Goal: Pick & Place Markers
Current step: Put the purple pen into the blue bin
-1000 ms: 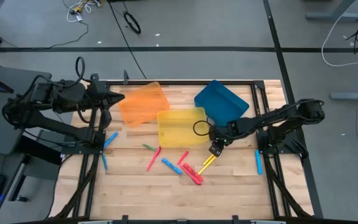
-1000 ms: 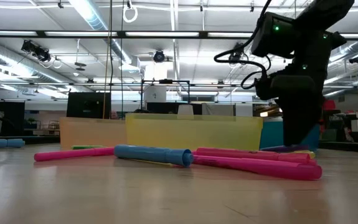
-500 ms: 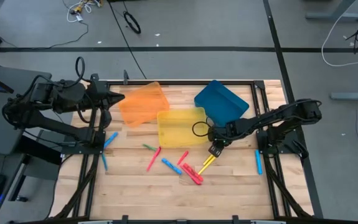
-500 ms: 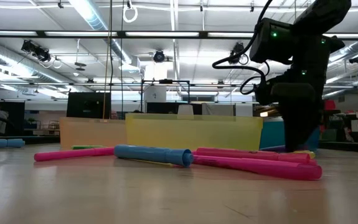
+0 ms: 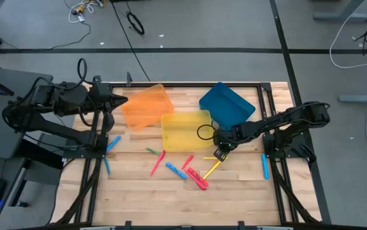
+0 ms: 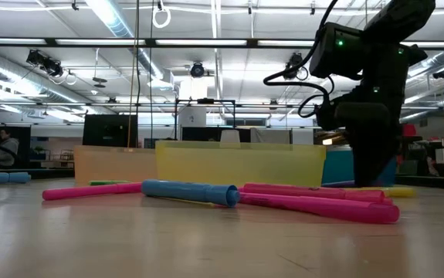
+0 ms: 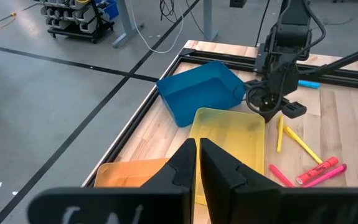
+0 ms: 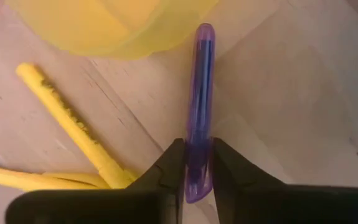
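My right gripper (image 5: 221,153) points down at the table beside the yellow tray's near right corner and is shut on a purple marker (image 8: 199,93). Two yellow markers (image 8: 73,118) lie right beside it. More markers lie loose on the wood: red (image 5: 157,163), blue (image 5: 175,170), a pink pair (image 5: 197,178), green (image 5: 152,151), and blue ones at the right (image 5: 265,165) and left (image 5: 113,142). My left gripper (image 5: 120,99) waits shut, raised at the table's far left (image 7: 197,152). My right gripper pinches the purple marker between its two fingers (image 8: 174,163), near one end of its barrel (image 8: 197,146). The fingers come steeply from above and lie across the marker. The marker lies flat on the wood, its other end (image 8: 205,31) toward the yellow tray.
An orange tray (image 5: 146,105), a yellow tray (image 5: 186,130) and a blue tray (image 5: 226,103) stand along the far half of the table, the blue one tilted. A black frame (image 5: 279,185) borders the wooden top. Bare wood lies along the near edge.
My right gripper has shut its fingers on the purple marker while staying in place over the spot beside the yellow tray. The marker still lies on the table.
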You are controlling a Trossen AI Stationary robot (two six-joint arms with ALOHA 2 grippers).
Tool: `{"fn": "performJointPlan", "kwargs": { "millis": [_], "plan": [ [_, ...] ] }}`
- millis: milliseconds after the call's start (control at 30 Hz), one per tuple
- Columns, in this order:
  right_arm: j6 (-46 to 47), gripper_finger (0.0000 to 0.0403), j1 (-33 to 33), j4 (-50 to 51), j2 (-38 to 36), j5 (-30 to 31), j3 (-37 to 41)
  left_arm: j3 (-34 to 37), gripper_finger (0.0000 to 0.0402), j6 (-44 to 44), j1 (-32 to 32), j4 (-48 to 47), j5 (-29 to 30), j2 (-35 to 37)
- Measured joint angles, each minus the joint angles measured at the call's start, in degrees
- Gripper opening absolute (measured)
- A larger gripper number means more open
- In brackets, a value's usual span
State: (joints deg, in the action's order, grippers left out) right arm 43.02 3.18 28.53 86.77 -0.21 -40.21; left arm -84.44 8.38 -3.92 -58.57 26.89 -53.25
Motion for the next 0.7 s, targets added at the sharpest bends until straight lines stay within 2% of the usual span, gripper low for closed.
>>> {"fn": "performJointPlan", "kwargs": {
  "millis": [233, 500, 700],
  "plan": [
    [1.2, 0.0049, 0.5, 2.6, -0.5, -1.4, -1.1, 0.0, 0.0028, 0.0, 0.0, 0.0, 0.0, 0.0],
    [0.9, 0.0049, 3.4, 10.7, -0.8, -2.4, -4.5, 0.0, 0.0028, 0.0, 0.0, 0.0, 0.0, 0.0],
    [3.4, 0.0049, 7.3, 18.4, -5.1, -2.4, -7.0, 0.0, 0.0028, 0.0, 0.0, 0.0, 0.0, 0.0]
  ]
}}
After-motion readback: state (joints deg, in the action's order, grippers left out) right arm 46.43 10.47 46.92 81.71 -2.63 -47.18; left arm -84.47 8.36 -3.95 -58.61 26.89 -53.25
